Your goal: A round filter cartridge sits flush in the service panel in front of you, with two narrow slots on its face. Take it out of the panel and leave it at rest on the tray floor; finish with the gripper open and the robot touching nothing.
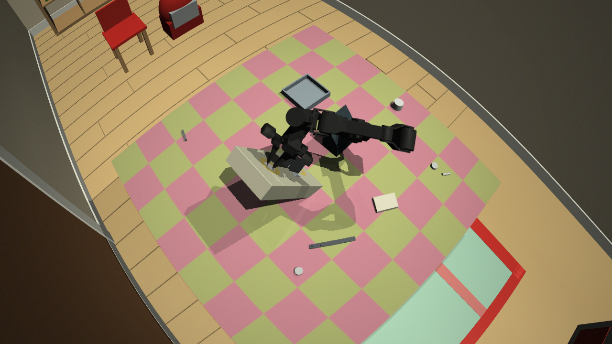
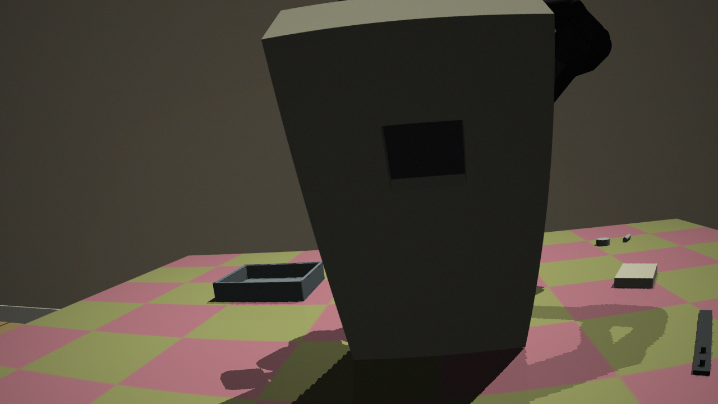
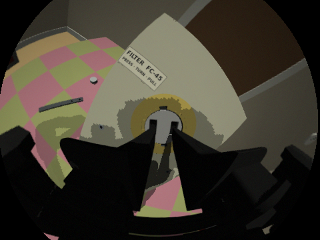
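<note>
The service panel [image 1: 250, 171] [image 2: 426, 261] [image 3: 200, 67] stands tilted, a thick beige block. The round grey filter cartridge [image 3: 163, 117] sits inside a yellow ring [image 3: 137, 121] on its face, with two dark slots. My gripper [image 1: 270, 166] [image 3: 163, 131] is slightly open, with nothing gripped between the fingers. Its two tips overlap the two slots in the wrist view; how deep they reach cannot be told. The cartridge is mostly hidden by the fingers in the top view, and the panel's back hides it in the exterior view. The grey tray [image 1: 305, 90] [image 2: 258, 292] is empty.
A cream block [image 1: 385, 202] [image 2: 635, 272], a dark bar [image 1: 332, 242] [image 2: 703, 334] [image 3: 61, 105] and a small disc [image 1: 298, 270] [image 3: 93, 80] lie on the checkered mat. A white-topped cylinder [image 1: 398, 103] stands beyond the arm. The tray lies behind the arm in the top view.
</note>
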You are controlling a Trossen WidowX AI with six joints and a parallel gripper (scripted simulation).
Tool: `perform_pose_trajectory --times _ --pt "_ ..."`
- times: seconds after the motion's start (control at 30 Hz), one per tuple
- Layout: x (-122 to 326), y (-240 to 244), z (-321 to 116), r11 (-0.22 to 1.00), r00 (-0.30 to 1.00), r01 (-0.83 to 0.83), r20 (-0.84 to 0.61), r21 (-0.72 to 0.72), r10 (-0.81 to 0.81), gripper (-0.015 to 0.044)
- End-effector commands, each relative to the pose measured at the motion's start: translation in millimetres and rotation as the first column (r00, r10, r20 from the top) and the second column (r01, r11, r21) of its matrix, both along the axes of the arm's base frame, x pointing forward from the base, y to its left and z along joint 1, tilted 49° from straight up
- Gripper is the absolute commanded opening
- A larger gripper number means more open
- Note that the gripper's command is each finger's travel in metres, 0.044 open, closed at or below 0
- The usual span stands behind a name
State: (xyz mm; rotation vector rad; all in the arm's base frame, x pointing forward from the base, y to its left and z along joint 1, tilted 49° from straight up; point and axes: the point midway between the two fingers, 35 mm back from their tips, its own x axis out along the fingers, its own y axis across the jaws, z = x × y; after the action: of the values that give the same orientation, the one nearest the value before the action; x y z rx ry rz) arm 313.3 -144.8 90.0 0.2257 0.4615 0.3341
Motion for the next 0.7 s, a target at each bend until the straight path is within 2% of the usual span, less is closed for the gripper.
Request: perform_pose_trajectory --times 0.0,0.67 --pt "0.4 -1.2 -1.1 1.0 1.0 0.005 -0.004 0.0 -0.005 0.0094" --pt "1.1 -0.7 0.9 1.0 1.0 0.005 -0.004 0.0 -0.005 0.0094"
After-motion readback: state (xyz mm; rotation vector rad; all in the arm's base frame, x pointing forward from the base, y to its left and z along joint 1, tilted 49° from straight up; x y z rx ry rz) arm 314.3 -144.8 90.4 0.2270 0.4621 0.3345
